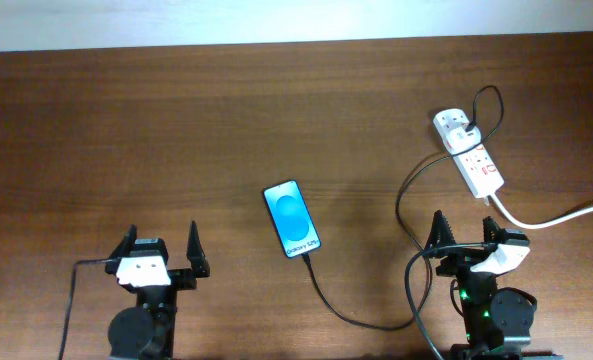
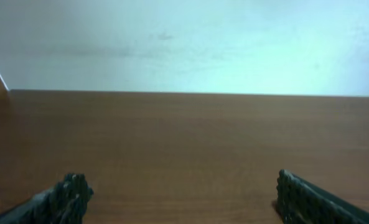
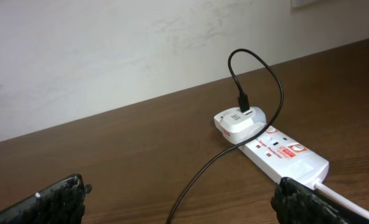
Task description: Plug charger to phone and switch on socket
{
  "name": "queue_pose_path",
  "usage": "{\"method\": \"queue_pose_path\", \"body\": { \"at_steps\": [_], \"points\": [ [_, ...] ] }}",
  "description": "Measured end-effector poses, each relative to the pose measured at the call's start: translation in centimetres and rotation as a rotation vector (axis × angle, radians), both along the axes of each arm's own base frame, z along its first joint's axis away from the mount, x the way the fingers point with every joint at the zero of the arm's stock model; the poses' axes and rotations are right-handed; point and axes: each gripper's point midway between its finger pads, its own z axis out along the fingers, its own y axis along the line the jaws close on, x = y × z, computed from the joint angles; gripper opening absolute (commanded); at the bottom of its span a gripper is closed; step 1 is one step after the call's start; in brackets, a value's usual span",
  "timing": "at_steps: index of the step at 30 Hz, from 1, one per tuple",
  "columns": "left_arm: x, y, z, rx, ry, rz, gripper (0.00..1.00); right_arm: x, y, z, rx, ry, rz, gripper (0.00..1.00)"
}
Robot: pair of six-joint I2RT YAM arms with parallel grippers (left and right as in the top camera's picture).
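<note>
On the brown desk [image 1: 126, 130] the socket [image 1: 479, 165] lies ahead of the right tool [image 1: 465, 228], its length slanting away leftward; the left tool [image 1: 162, 235] is far off. Both gape wide, empty.

This looks like a plain office or test room set up for robot work. A wide brown wood-grain desk [image 1: 176, 120] stands against a bare, whitish painted wall [image 3: 97, 56]. A left arm [image 1: 141, 325] and a right arm [image 1: 491, 315] sit at its near edge, with a white power strip [image 1: 471, 150] and a phone [image 1: 292, 219] lying on top.
</note>
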Motion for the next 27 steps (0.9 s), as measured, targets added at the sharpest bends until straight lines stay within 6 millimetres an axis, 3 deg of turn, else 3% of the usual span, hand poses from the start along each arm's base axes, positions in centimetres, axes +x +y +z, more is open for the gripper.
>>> {"method": "queue_pose_path", "body": {
  "at_steps": [6,11,23,27],
  "points": [
    [0.6,0.7,-3.2,0.017,-0.008,0.025,0.99,0.0,0.0,0.0,-0.001,0.000,0.000,0.98],
    [0.6,-0.6,-3.2,0.088,-0.010,-0.056,0.99,0.0,0.0,0.0,0.000,0.000,0.000,0.98],
    [0.6,-0.8,-3.2,0.098,-0.011,-0.072,0.99,0.0,-0.3,0.0,-0.007,0.000,-0.015,0.98],
    [0.6,-0.8,-3.2,0.098,-0.011,-0.073,0.99,0.0,-0.3,0.0,-0.177,0.007,-0.007,0.98]
  ]
}}
